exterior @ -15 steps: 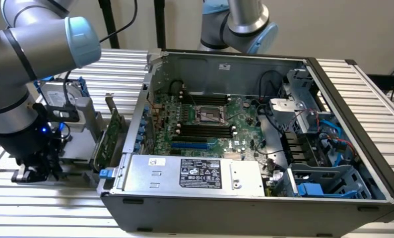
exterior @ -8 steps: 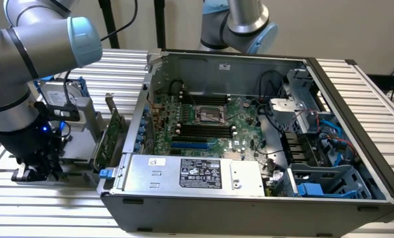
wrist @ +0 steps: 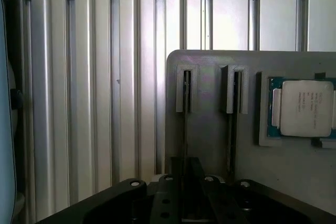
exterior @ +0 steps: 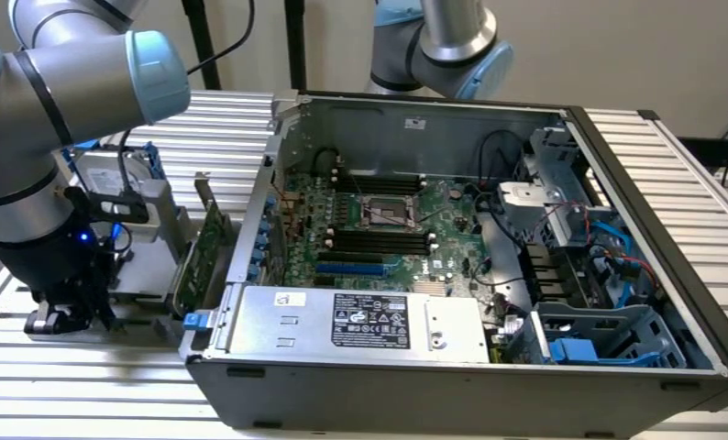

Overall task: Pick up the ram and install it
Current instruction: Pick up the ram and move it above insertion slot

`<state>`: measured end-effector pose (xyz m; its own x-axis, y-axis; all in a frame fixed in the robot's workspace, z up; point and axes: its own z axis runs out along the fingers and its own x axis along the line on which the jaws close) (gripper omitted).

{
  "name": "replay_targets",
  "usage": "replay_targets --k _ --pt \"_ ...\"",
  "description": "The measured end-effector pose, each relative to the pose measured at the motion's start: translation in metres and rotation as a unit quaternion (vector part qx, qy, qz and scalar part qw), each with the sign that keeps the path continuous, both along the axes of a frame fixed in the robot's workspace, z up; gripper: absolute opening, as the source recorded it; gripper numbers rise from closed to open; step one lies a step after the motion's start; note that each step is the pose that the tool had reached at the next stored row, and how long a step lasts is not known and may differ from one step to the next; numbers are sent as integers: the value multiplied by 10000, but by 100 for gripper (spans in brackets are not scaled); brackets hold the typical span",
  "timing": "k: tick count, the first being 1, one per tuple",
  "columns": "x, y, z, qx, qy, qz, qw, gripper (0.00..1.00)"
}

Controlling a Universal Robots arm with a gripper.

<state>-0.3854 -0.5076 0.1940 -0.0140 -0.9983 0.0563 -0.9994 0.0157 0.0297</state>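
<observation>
On the exterior view's left, the arm (exterior: 46,119) reaches down. Its gripper (exterior: 73,316) hangs low over a grey holder (exterior: 144,275) on the ribbed surface (exterior: 95,385). I cannot tell if the jaws are wide, closed, or gripping something.

Just to the right, a green card (exterior: 207,252) stands upright beside the open case (exterior: 462,385). The case lies on the surface. Inside it is the green board (exterior: 377,215), with long black slots (exterior: 370,243) in a row.

In the wrist view, the holder has two thin grooves side by side. A thin dark strip stands on edge in each one. The ram (wrist: 186,114) seems to be the strip in line with the gripper, and it sits in its groove. A square silver chip (wrist: 303,108) lies in its own pocket, next to the other groove.
</observation>
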Motion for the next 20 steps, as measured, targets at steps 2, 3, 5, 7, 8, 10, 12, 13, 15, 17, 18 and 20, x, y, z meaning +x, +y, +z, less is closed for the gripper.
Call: replay_targets --k 2,3,5,7,8,10,12,13,15,17,18,20 --pt "0 1 0 0 0 0 10000 18" --pt "1 1 0 0 0 0 10000 14" --pt "1 1 0 0 0 0 10000 14" --pt "1 1 0 0 0 0 10000 14" --pt "1 1 0 0 0 0 10000 14" --pt "1 1 0 0 0 0 10000 14" --pt "1 1 2 5 -1 0 10000 14" --pt "1 0 5 16 0 2 10000 14" --pt "1 1 8 48 0 7 10000 14" --pt "1 1 9 63 -1 9 10000 14" --pt "1 2 9 64 -1 9 10000 14" --pt "1 1 10 64 -1 10 10000 14"
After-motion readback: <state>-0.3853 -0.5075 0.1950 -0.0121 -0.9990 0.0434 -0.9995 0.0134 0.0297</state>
